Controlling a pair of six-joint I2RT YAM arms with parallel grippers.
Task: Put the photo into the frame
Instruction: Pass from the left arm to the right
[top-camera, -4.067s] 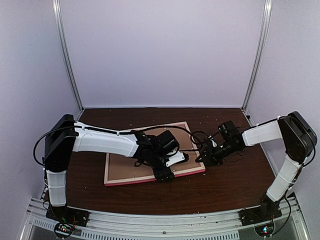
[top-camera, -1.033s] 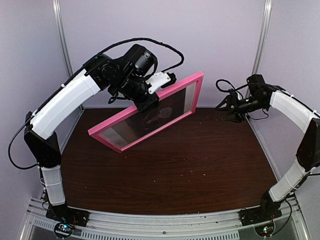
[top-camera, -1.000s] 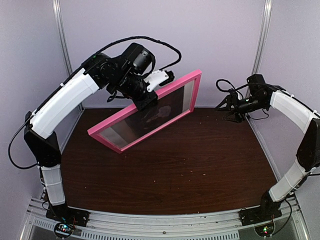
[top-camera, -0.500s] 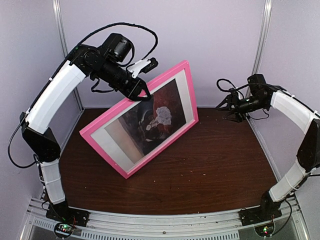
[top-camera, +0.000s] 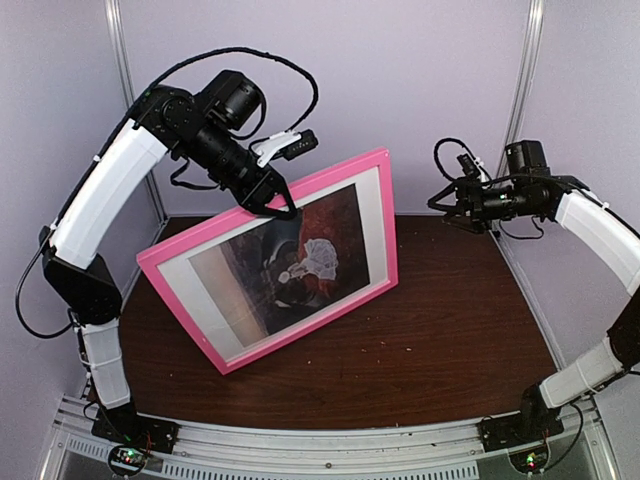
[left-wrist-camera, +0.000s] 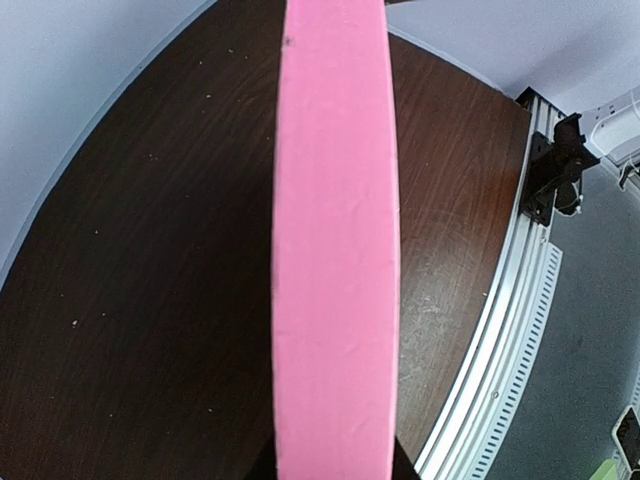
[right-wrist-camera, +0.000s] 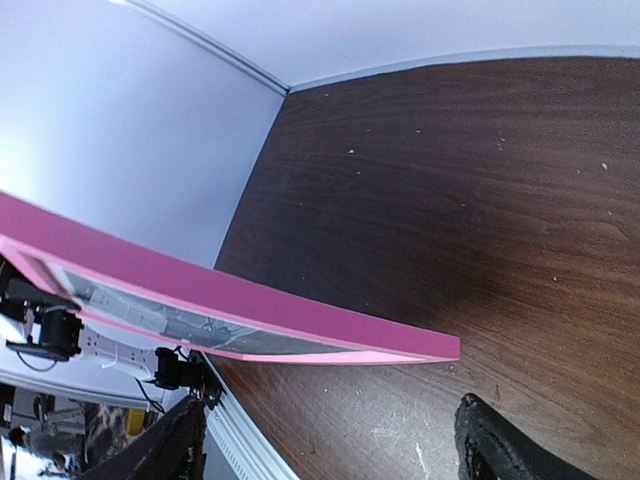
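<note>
Since half a second ago the frame (top-camera: 335, 177) has turned more face-on, with the photo (top-camera: 290, 270) showing inside it. Top edge is pinched by the left gripper (top-camera: 272, 205), the nearer one; long axis slopes down to the left. Off the right edge, well apart, the right gripper (top-camera: 447, 203) hangs wide and empty.

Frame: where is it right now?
In the top view the frame is held tilted at left-centre, the left gripper clamped on its top edge; the right gripper is open, apart to its right.
</note>
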